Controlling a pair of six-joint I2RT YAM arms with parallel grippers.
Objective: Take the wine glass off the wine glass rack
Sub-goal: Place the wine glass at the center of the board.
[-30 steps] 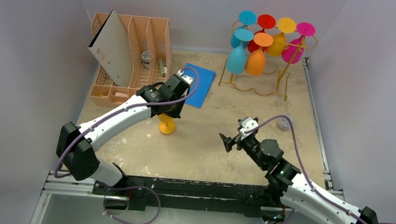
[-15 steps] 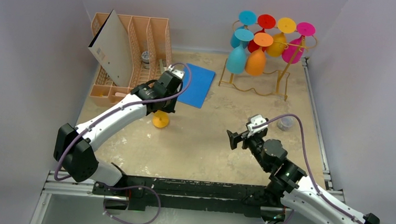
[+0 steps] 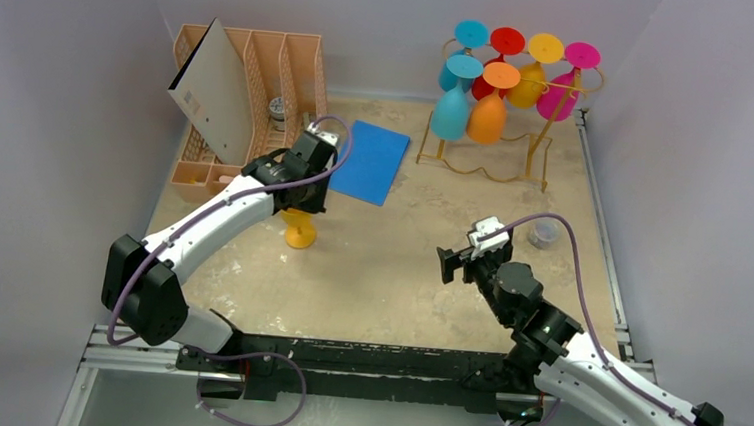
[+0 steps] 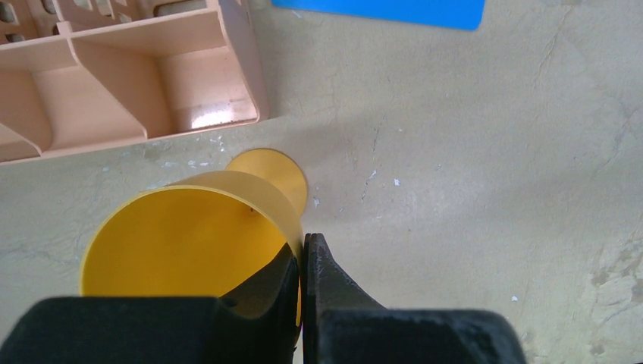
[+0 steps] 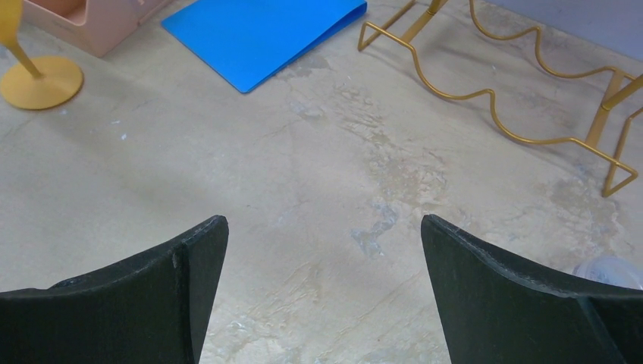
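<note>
REMOTE STATION: My left claw (image 4: pixel 305 256) is clamped on the rim of the yellow wine glass (image 4: pixel 178 243), one finger inside the bowl and one outside, pinching the thin wall. The rim pinch looks chosen to keep the glass upright while its foot meets the table (image 3: pixel 389 274). In the wrist view the round foot shows just ahead of the claw's fingertips, a little to the left. It looks to be on or just above the surface, though I cannot confirm contact.

The glass is a bright, opaque yellow, seemingly plastic, with a wide bowl open toward the claw, a slim stem and a flat disc foot. It is off the rack and well apart from it.

Just ahead of the left claw and to its left is the peach file organizer (image 3: pixel 262 75), and ahead to the right lies a blue folder (image 3: pixel 369 160).

My right claw (image 5: pixel 322 227) hangs over bare table with its jaws spread wide and holding nothing, apparently parked clear of the work.

Far ahead of it stands the gold wine glass rack (image 3: pixel 539 146). Six coloured glasses (image 3: pixel 487 115) hang upside down by their feet from its top rails, which leaves the stems easy to slide out. To my eye, releasing the yellow glass is what remains.
</note>
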